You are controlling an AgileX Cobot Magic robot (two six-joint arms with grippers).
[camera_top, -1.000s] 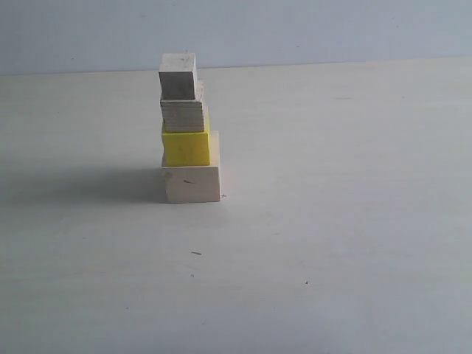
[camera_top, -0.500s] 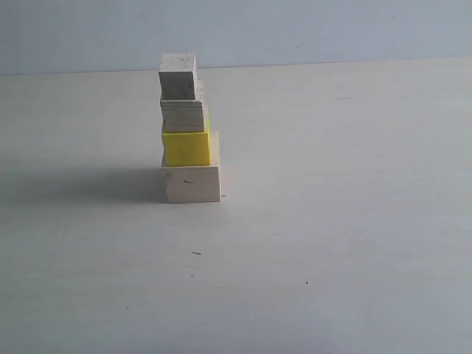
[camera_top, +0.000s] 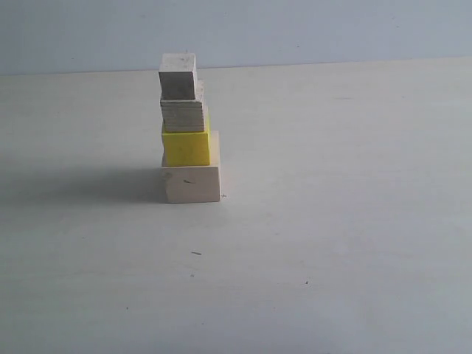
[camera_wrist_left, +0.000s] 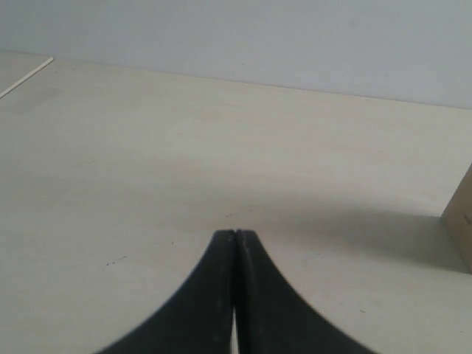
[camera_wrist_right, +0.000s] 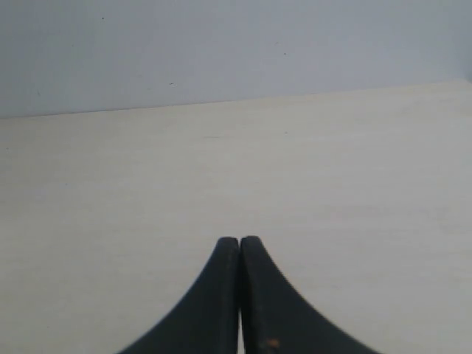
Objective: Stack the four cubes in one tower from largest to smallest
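Left fingers (camera_wrist_left: 217,287) and right fingers (camera_wrist_right: 220,291) sit pressed together, with probably the large cube (camera_wrist_left: 462,221) cropped.

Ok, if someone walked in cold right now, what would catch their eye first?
The four-cube tower, standing left of centre on the pale table, with its bright yellow cube second from the bottom. The left gripper and right gripper are shut, empty and clear of it.

Only the tower (camera_top: 185,133) obstructs the open table (camera_top: 332,221).
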